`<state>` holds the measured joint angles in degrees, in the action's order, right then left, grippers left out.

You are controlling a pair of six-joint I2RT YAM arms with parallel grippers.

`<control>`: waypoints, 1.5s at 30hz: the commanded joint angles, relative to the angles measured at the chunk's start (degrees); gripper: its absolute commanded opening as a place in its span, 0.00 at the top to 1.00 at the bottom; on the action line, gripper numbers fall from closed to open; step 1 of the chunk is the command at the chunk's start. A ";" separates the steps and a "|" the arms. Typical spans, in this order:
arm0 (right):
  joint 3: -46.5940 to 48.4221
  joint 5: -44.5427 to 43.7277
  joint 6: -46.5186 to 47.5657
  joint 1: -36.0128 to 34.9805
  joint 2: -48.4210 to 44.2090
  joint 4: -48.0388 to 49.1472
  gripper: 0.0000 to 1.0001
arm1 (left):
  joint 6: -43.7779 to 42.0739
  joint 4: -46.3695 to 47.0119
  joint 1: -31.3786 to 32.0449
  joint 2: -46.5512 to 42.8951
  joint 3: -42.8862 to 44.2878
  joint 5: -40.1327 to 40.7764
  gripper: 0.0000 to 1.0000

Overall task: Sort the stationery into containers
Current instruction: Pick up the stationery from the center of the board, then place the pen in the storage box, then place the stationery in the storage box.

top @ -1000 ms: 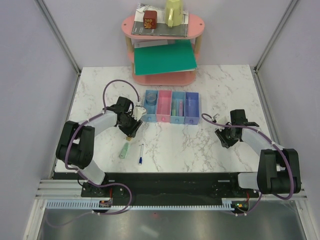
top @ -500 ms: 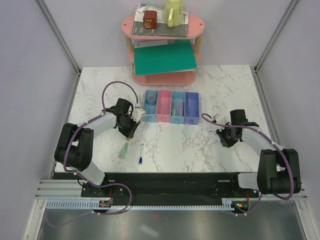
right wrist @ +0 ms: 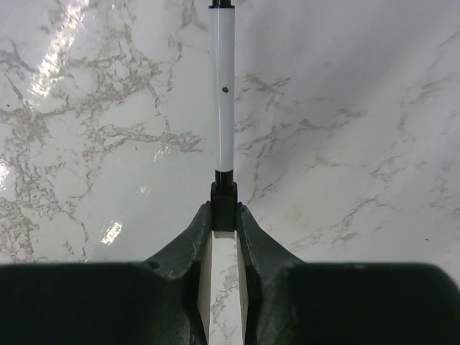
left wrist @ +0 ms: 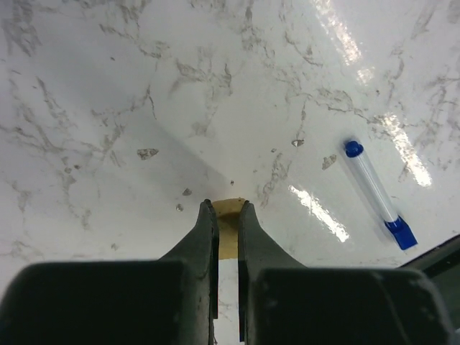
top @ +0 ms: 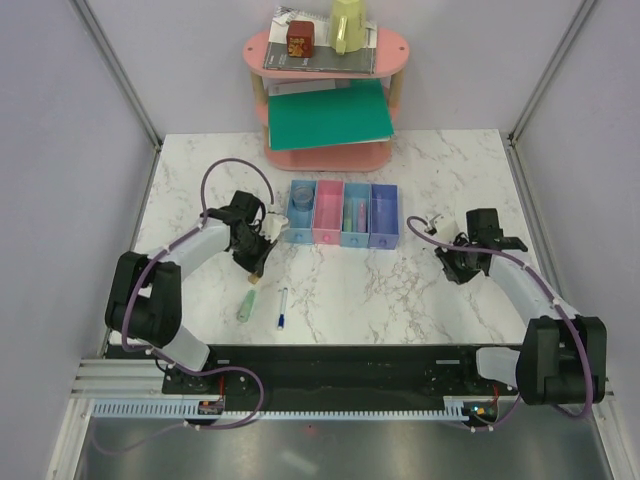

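Built from pale grey links (top: 195, 246) and bulky black joints (top: 140, 295). Draped with looping purple cables (top: 235, 163). Tipped with matte black jaws, tapered. Bolted onto a black base plate (top: 340, 360) beside a slotted white rail (top: 300, 408).
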<state>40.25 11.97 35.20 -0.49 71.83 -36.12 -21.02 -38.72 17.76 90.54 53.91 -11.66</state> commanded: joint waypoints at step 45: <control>25.93 13.08 -28.78 -11.28 23.88 24.16 0.96 | 12.40 -2.68 12.21 34.87 60.08 -3.19 0.98</control>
<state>66.94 25.78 6.83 -11.20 94.30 -15.33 -8.47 -44.86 29.67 124.20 114.63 -15.94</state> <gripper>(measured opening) 0.219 0.081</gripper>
